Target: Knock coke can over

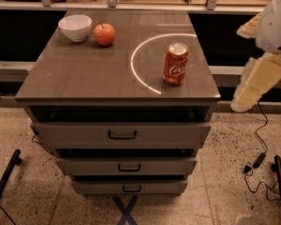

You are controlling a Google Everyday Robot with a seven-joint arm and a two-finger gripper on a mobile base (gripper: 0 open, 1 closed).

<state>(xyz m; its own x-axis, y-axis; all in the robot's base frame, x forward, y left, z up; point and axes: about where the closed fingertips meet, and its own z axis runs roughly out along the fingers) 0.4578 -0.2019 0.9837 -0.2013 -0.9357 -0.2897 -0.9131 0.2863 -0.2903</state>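
The coke can (176, 63) is a red can with a white script logo and a silver top. It stands upright on the right side of the brown cabinet top (84, 74), inside a bright curved line. My gripper (243, 102) hangs at the right edge of the view at the end of a cream and white arm (264, 74). It is off the cabinet's right side, level with the top's front edge and apart from the can.
A white bowl (75, 27) and a red-orange apple (104, 34) sit at the back left of the top. Three drawers (122, 135) are stepped open below. A black cable (260, 139) lies on the speckled floor at right. A shelf rail (131, 3) runs behind.
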